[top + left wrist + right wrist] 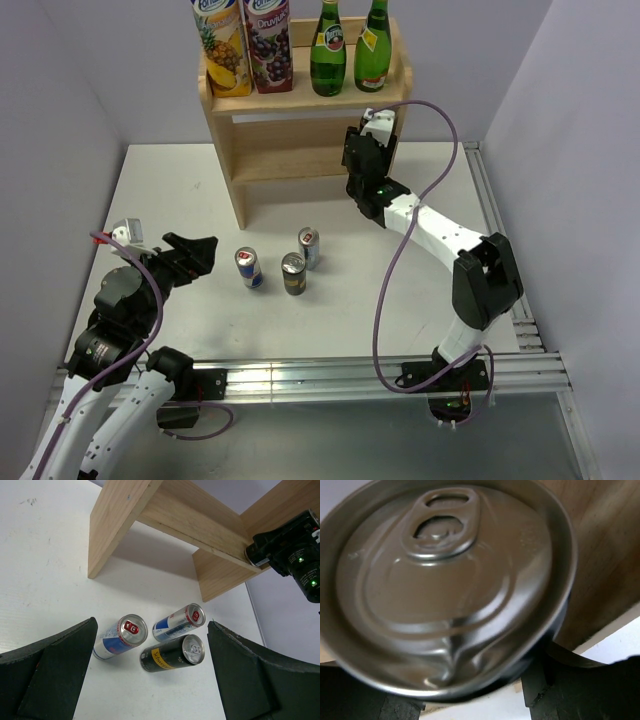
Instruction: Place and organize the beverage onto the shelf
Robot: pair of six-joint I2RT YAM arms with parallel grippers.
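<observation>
Right gripper (365, 150), far right of the scene: I am holding it at the right end of the shelf (290, 150), level with the lower tier, with the jaws clenched on a can (445, 590). The can's lid is facing the wrist camera, so its long axis is running roughly toward the lens. Shelf wood is showing just behind it and to its right. I cannot tell whether its base is touching the lower board. The right arm is reaching far across the table (200, 190) with its elbow bent. Left gripper (200, 252), near left: the jaws are released and spread, pointing right at three cans (293, 272). These are standing upright close together, well apart from the shelf, and the left arm is lying nearer to them.
</observation>
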